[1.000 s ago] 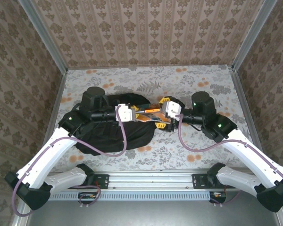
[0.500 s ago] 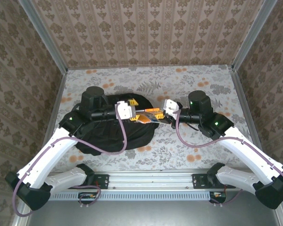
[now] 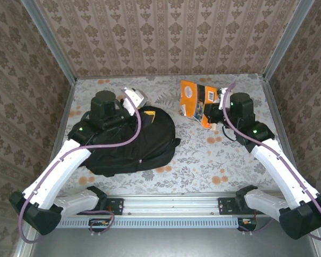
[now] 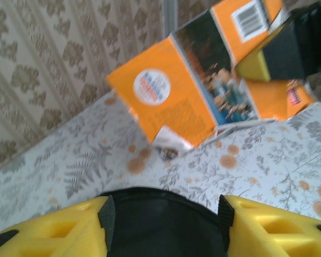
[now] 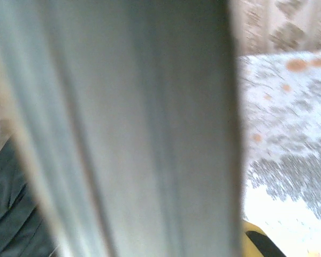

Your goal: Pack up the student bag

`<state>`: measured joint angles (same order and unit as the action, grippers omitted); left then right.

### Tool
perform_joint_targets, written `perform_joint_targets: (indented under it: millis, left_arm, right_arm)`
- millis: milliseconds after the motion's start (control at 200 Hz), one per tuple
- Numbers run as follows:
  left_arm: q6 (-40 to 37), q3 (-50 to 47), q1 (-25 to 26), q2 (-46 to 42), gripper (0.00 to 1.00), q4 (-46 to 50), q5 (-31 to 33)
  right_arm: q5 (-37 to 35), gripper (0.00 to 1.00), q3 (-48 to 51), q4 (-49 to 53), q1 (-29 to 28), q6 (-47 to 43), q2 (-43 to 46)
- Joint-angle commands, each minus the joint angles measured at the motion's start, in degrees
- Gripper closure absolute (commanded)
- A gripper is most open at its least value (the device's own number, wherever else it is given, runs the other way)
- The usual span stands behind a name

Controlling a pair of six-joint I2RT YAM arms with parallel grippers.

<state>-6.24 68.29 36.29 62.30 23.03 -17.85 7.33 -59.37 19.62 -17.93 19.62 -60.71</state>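
Presently bag (image 3: 131, 142) lies at 9 o'clock on table (image 3: 230, 160), long axis 8-to-2 o'clock, rounded end toward 3. Left claw (image 3: 135, 98) gapes wide over its far edge. Right claw (image 3: 216, 107) clamps 1 orange book (image 3: 192, 99) at 1 o'clock.

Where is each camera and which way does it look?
Top: above and behind, looking down on both arms, the student bag and orange book.
Left wrist: over the bag, facing the book; its open left claw shows.
Right wrist: facing a blurry grey surface up close; a yellow fingertip shows.
Shared: top and left wrist both see bag, book and right claw.
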Motion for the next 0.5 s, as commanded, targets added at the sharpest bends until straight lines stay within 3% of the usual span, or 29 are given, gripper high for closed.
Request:
perform_joint_targets:
  millis: [0, 85, 185, 295, 495]
  left_arm:
    - [6.01, 1.18, 2.36, 1.11, 0.40, 3.26, 9.34]
    - [9.78, 3.31, 5.28, 5.49, 0.37, 6.43, 13.69]
    - [14.67, 12.78, 9.01, 16.17, 0.43, 19.85, 18.71]
    - [17.00, 18.23, 15.82, 24.78, 0.37, 25.16, 23.40]
    - [20.54, 25.08, 19.73, 35.63, 0.32, 29.56, 20.75]
  right_arm:
    - [-5.96, 1.00, -0.02, 4.16, 3.34, 14.00, 1.21]
    - [-6.44, 1.00, 0.43, 6.98, 6.00, 17.61, 1.62]
    - [-4.22, 1.00, 1.89, 7.30, 7.73, 19.05, 1.82]
    - [-3.40, 1.00, 3.58, 7.31, 8.09, 19.51, 1.39]
    - [-4.54, 1.00, 6.58, 7.04, 8.53, 19.91, 1.95]
